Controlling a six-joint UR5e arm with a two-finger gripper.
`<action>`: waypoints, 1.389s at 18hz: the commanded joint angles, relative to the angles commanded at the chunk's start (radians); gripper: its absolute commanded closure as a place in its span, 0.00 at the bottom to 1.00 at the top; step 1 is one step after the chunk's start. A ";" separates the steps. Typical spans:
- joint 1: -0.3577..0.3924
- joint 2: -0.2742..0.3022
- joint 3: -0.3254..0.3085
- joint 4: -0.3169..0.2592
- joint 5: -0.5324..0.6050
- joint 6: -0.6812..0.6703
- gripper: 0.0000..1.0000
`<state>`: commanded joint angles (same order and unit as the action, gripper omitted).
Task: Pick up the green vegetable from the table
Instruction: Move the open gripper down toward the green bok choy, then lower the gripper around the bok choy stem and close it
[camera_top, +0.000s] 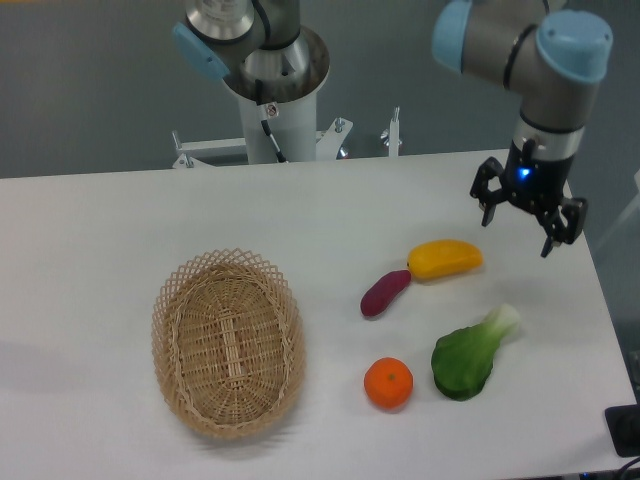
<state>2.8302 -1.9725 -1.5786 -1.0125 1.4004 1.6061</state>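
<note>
Green vegetable (465, 357) on table (120, 220), gripper (518, 226) well above

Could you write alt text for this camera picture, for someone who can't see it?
A robot arm's open tool hangs above a white table, empty, up and right of a green vegetable. Nearby lie an orange, purple piece and yellow piece; a wicker basket sits left.
</note>
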 joint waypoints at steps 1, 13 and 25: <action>-0.005 -0.017 0.012 0.005 0.003 0.000 0.00; -0.095 -0.180 0.060 0.121 0.123 -0.011 0.00; -0.118 -0.218 0.031 0.218 0.158 -0.006 0.00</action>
<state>2.7121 -2.1905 -1.5478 -0.7946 1.5585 1.5999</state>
